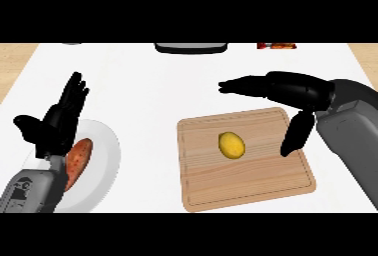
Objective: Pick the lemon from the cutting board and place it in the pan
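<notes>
The white bench [184, 80] carries a wooden cutting board [251, 185] under the right robot hand [291, 90], which hovers spread open, holding nothing. The left robot hand [59, 120] rests open over a plate [107, 155]. The lemon [231, 144] lies on the board, just left of the right thumb.

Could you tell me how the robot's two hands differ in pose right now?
The left hand stands upright, fingers up, beside the plate; the right hand reaches sideways above the cutting board, thumb hanging down near the lemon. Both are black, open and empty.
</notes>
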